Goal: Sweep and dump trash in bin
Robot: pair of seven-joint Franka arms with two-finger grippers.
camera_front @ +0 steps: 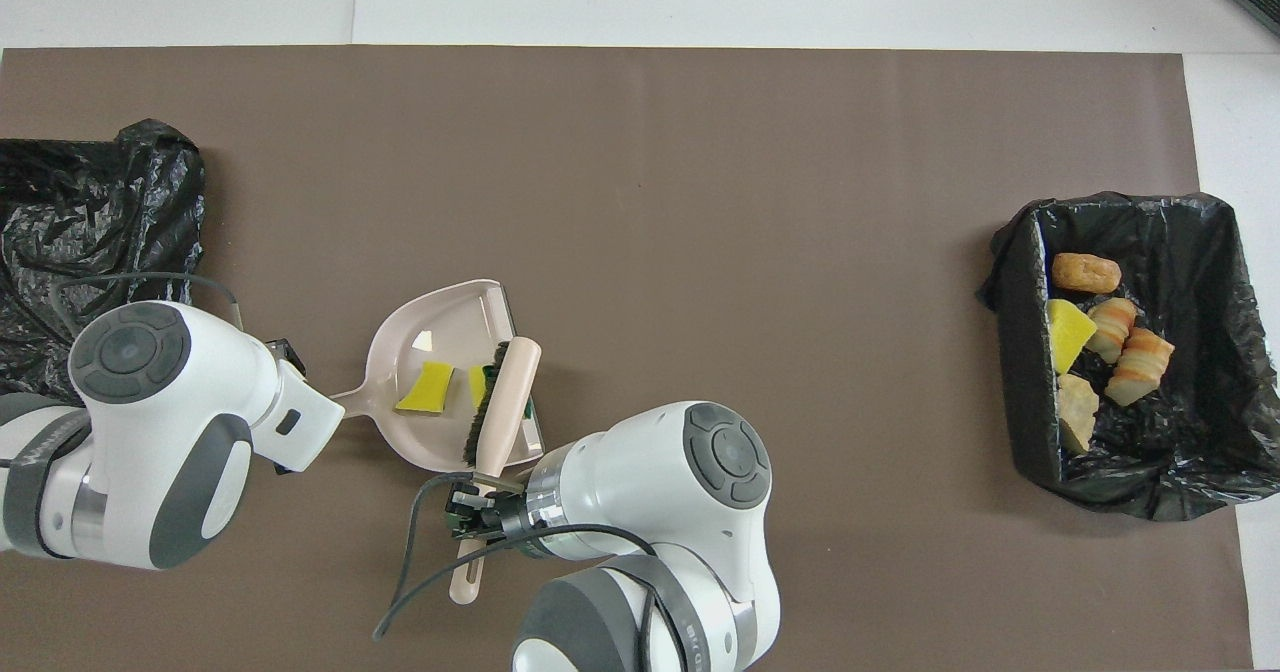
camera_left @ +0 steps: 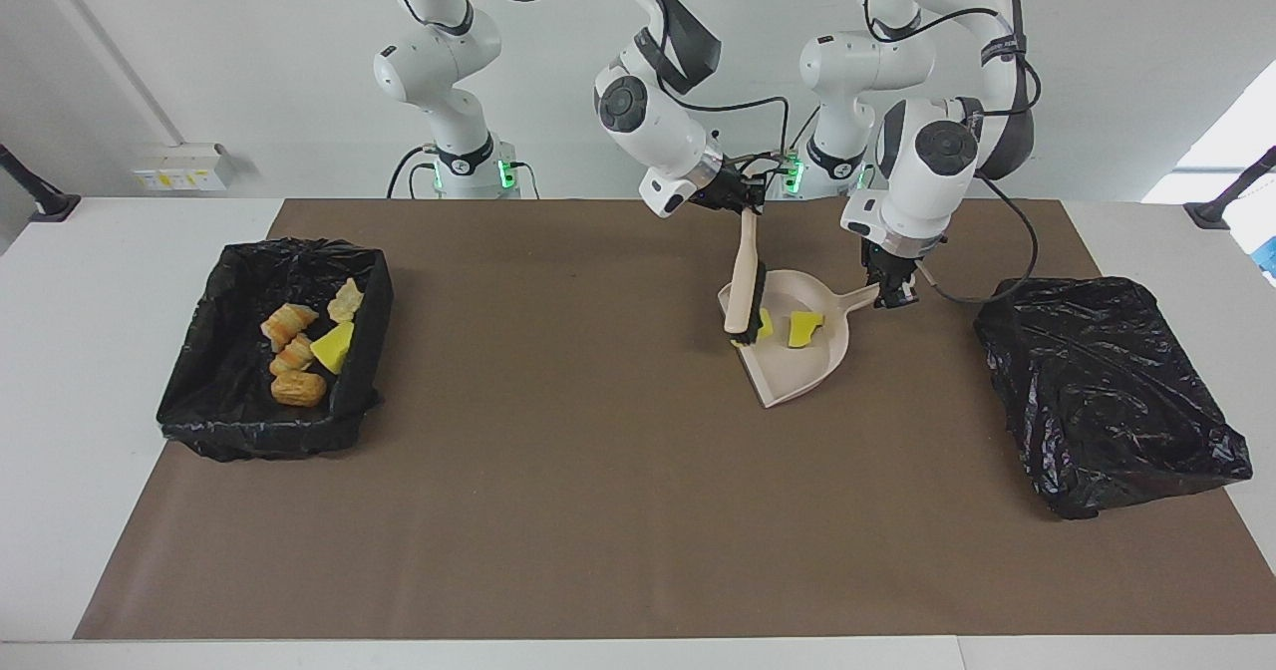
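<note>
A beige dustpan [camera_left: 797, 376] [camera_front: 430, 337] lies on the brown mat in the middle of the table. My left gripper [camera_left: 890, 294] is shut on its handle. Two bits of trash, yellow sponge chunks [camera_left: 803, 328] [camera_left: 764, 325], sit in the pan [camera_front: 424, 390] [camera_front: 478, 384]. My right gripper [camera_left: 748, 209] [camera_front: 478, 512] is shut on the handle of the beige brush [camera_left: 740, 291] [camera_front: 505, 397]. The brush is tilted, with its dark bristles in the pan's mouth against the second chunk. The black-lined bin [camera_left: 259, 441] [camera_front: 1020, 352] at the right arm's end holds several rolls, lumps and a yellow chunk [camera_left: 296, 351].
A crumpled black bag [camera_left: 1107, 391] [camera_front: 90, 222] lies at the left arm's end of the brown mat [camera_left: 558, 510], close to the dustpan's handle. White table borders the mat on all sides.
</note>
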